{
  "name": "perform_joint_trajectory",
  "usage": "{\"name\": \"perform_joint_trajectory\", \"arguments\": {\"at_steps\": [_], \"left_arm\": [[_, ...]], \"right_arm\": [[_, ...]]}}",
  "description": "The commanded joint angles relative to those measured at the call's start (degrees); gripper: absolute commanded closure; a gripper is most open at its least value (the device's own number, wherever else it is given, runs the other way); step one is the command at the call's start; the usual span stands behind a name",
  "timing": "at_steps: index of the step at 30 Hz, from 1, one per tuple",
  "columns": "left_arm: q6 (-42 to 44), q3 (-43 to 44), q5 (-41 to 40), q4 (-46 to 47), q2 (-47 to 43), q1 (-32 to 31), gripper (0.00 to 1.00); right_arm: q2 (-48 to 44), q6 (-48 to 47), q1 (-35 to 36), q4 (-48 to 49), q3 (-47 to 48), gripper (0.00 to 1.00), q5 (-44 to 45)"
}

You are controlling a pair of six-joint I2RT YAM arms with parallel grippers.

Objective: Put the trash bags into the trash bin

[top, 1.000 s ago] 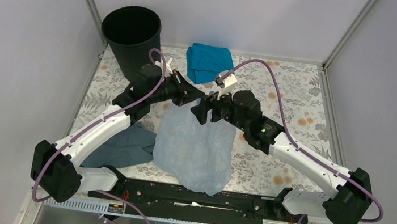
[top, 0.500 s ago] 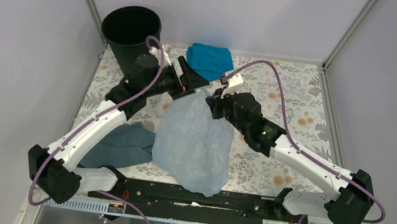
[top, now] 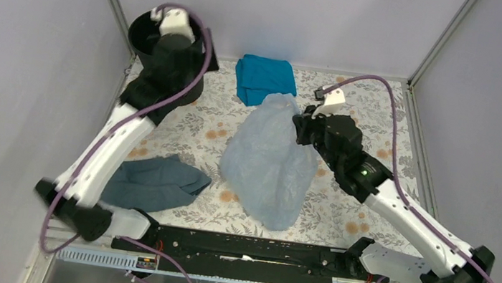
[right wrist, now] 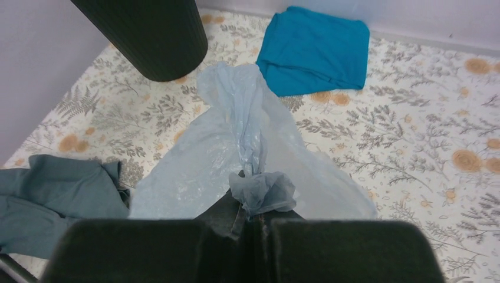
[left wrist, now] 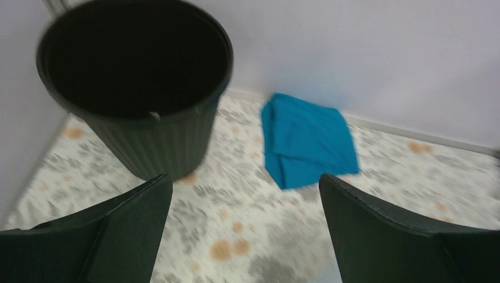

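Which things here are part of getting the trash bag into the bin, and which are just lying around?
Part of the job:
- trash bag, pinched in the shut right gripper
- black trash bin
- left gripper, open and empty

Just lying about:
- teal cloth
- slate-grey cloth

The trash bag [top: 269, 162] is thin wrinkled translucent plastic, the trash bin [left wrist: 165, 138] matt ribbed black plastic.

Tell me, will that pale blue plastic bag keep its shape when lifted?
Probably not: the bag looks filmy and wrinkled, so it should hang limp from the right gripper, shut on a bunched bit. So thin, it likely weighs little. It looks wider than the bin, so it may drape over the rim.
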Motion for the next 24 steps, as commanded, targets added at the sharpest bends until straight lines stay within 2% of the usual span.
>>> {"name": "perform_joint_trajectory", "arguments": {"at_steps": [1,4,9,12,15,17,22,24], "left_arm": [[13.8,10.6,-11.1,3.6,14.7,1.1,0.01],[18.2,16.4,-10.4,4.7,22.6,3.1,0.01],[20.8,31.3,-8.9,-0.1,35.9,8.0,0.01],[22.7,36.7,-8.9,-1.6,41.3,9.3,0.01],[24.9,35.9,-8.6,1.0,43.3,9.8,0.01],[24.6,37.0,-6.4,-0.8,44.9,10.6,0.03],[21.9,37.8,-2.3,-3.5,46.1,11.1,0.16],[21.3,37.3,-1.2,-3.5,45.7,11.2,0.24]], "right_arm": [[-5.4,-1.9,0.0,-3.5,3.1,1.00,1.2],[-8.4,-3.0,0.0,-5.2,1.8,1.00,1.4],[-12.9,-3.5,0.0,-9.3,1.9,1.00,3.6],[-15.5,-3.3,0.0,-9.1,0.6,1.00,5.2],[-16.1,-3.4,0.0,-9.3,0.3,1.00,5.0],[-15.9,-3.4,0.0,-9.4,0.3,1.00,4.2],[-15.3,-3.0,0.0,-8.8,0.2,1.00,2.9],[-14.9,-3.0,0.0,-8.5,0.2,1.00,2.5]]}}
